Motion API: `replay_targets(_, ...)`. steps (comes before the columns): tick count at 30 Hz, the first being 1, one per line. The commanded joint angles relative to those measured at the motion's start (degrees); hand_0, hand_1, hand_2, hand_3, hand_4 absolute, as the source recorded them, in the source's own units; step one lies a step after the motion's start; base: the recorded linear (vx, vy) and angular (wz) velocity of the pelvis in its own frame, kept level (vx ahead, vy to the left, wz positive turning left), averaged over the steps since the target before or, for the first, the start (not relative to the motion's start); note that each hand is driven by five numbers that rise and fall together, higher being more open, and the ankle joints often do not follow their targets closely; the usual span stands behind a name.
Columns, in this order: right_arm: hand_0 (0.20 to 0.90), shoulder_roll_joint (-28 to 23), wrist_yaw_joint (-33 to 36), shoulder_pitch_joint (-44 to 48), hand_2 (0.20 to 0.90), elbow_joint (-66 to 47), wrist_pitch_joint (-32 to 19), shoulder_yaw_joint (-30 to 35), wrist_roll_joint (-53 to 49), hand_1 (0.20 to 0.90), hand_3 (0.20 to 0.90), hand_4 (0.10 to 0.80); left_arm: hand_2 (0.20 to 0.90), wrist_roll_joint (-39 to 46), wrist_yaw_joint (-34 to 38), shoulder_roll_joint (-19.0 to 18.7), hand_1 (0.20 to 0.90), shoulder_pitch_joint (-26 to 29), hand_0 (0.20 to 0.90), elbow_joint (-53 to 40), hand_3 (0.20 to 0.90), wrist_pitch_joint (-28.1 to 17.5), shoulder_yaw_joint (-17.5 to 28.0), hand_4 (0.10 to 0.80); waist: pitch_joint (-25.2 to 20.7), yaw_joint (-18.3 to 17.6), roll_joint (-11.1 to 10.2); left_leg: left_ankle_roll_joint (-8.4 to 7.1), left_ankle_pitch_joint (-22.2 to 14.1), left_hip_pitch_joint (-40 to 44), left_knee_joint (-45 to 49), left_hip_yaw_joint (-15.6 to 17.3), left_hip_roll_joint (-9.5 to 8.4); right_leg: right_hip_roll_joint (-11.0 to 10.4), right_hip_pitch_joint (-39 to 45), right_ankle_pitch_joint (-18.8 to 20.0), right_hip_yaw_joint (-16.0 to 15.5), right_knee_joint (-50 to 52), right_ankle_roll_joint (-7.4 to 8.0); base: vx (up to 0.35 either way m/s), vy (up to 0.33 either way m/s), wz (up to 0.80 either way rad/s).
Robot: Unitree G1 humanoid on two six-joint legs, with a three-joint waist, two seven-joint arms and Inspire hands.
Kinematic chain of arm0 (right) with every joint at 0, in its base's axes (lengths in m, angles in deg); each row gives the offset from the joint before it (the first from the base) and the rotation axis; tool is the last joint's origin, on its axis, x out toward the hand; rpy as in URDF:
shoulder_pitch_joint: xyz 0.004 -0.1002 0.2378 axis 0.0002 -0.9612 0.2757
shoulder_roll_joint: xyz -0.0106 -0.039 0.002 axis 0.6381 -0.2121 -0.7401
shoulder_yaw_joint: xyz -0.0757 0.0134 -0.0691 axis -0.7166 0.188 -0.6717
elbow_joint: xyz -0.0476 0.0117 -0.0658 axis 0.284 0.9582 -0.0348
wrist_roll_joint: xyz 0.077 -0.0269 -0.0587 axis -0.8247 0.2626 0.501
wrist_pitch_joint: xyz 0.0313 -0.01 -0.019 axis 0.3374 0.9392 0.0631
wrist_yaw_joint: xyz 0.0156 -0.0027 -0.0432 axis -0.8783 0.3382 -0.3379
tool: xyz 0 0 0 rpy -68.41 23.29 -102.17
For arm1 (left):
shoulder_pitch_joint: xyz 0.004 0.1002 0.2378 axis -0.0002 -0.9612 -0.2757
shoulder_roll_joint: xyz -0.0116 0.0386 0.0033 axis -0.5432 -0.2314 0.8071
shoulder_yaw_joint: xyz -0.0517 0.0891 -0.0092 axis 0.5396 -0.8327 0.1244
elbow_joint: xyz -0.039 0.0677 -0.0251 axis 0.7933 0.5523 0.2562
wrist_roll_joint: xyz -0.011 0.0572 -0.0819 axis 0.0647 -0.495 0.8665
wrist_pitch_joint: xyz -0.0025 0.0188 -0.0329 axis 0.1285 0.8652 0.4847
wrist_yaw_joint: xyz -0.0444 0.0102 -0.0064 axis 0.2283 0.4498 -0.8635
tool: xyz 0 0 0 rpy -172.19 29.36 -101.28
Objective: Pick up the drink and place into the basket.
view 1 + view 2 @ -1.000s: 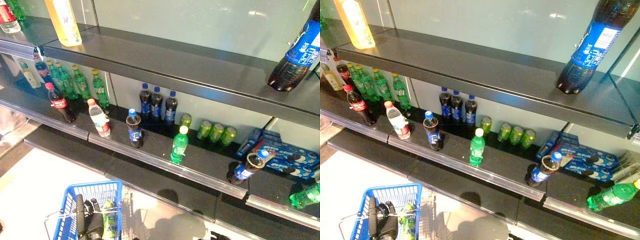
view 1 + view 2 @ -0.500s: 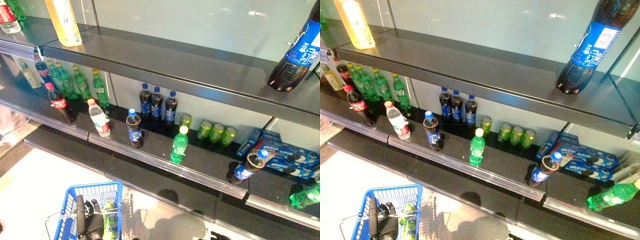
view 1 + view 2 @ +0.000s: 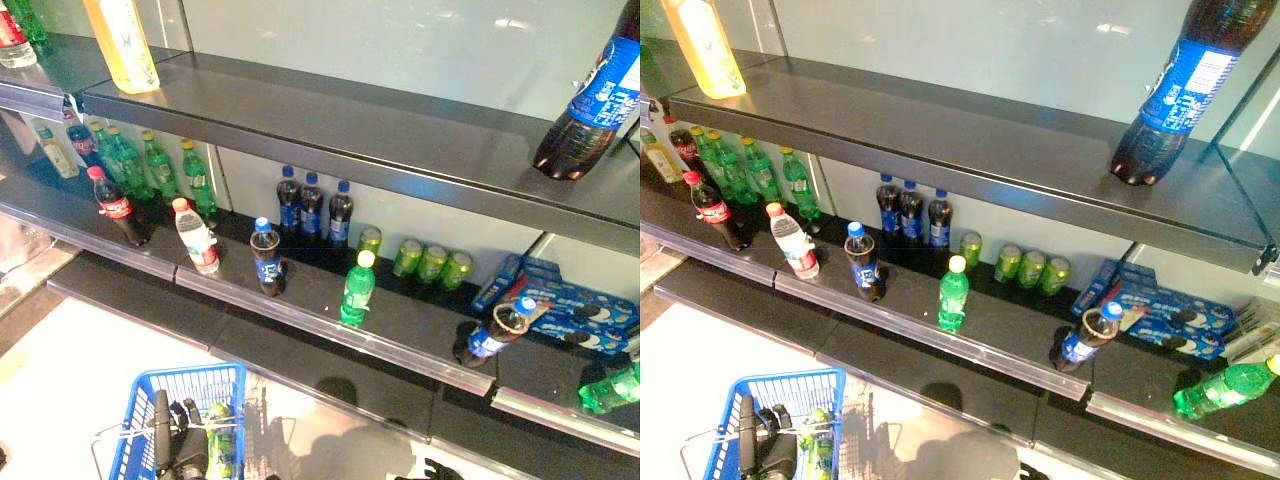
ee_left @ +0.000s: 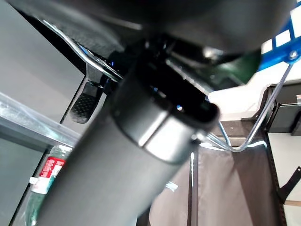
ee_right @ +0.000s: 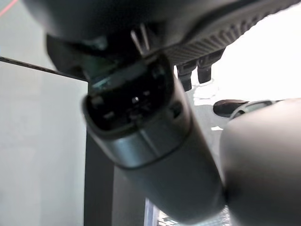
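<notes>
A blue wire basket (image 3: 190,373) hangs at the lower left, below the shelves. My left hand (image 3: 186,452) is shut on its black handle (image 3: 160,428), and the wire bail (image 4: 244,141) shows in the left wrist view. A green drink bottle (image 3: 218,440) lies inside the basket beside that hand. Only a dark tip of my right hand (image 3: 434,470) shows at the bottom edge, away from the basket and holding nothing that I can see. In the right wrist view its thumb (image 5: 155,150) fills the picture.
The middle shelf (image 3: 400,330) carries a green bottle (image 3: 357,290), a blue-capped cola (image 3: 266,258), a white bottle (image 3: 195,237), a red cola (image 3: 118,207), green cans (image 3: 430,262), blue boxes (image 3: 575,310) and a tilted cola (image 3: 495,335). A large cola (image 3: 595,100) stands on the upper shelf.
The whole picture has shifted a little, so the camera moved. The basket, the bottle in it and the shelf goods keep their places.
</notes>
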Motion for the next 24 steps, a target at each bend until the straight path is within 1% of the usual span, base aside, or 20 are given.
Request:
replay_targets(1, 0.9, -4.44, 1.55, 1.12, 0.9, -2.37, -3.3, -3.07, 1.51, 0.9, 0.9, 0.8, 0.3, -3.7, -6.32, -0.63, 0.3, 9.21, 0.3, -9.67, 0.2, -0.86, 1.26, 0.1, -0.67, -1.28, 1.86, -1.12, -3.03, 1.44, -0.06, 1.59, 2.34, -4.03, -2.51, 2.29, 1.04, 1.95, 2.27, -0.029, -0.022, -0.09)
replay_targets(8, 0.9, -5.11, 0.36, 1.38, 0.9, -2.96, -3.82, -2.72, 0.82, 0.9, 0.9, 0.8, 0.3, -4.6, -5.68, -1.37, 0.3, 8.94, 0.3, -8.85, 0.2, 0.21, 1.54, 0.1, -1.03, -3.34, 1.5, -1.14, -3.45, 2.03, -0.06, 4.47, 2.56, -3.98, -3.18, 3.43, 3.21, 0.26, 2.66, -0.022, -0.025, -0.23)
replay_targets(21, 0.9, -4.94, 1.65, 1.08, 0.9, -3.65, -5.76, -2.23, -0.55, 0.9, 0.9, 0.8, 0.3, -6.32, -2.12, -1.65, 0.3, 9.94, 0.3, -6.44, 0.2, 1.02, 0.83, 0.1, -1.49, -6.02, 1.18, -1.11, -4.12, 2.52, -0.06, 7.85, 2.64, -4.08, -5.19, 4.81, 6.79, -0.94, 3.29, -0.018, -0.021, -0.26)
replay_targets(23, 0.9, -5.26, 5.33, 0.88, 0.9, -4.94, -8.26, -2.38, 2.1, 0.9, 0.9, 0.8, 0.3, -6.88, -0.7, -1.5, 0.3, 10.13, 0.3, -5.85, 0.2, 0.98, 0.93, 0.1, -1.6, -6.73, 1.08, -1.1, -4.26, 2.74, -0.06, 8.64, 2.75, -3.94, -5.67, 4.88, 7.7, -0.94, 3.44, -0.018, -0.033, -0.17)
replay_targets(24, 0.9, -5.44, 6.9, 0.75, 0.9, -6.08, -8.51, -2.52, 3.09, 0.9, 0.9, 0.8, 0.3, -7.13, -0.28, -1.48, 0.3, 10.11, 0.3, -5.75, 0.2, 1.08, 1.11, 0.1, -1.59, -6.98, 1.01, -1.08, -4.31, 2.82, -0.06, 8.89, 2.78, -3.88, -5.88, 4.96, 8.03, -0.94, 3.48, -0.009, -0.024, -0.27)
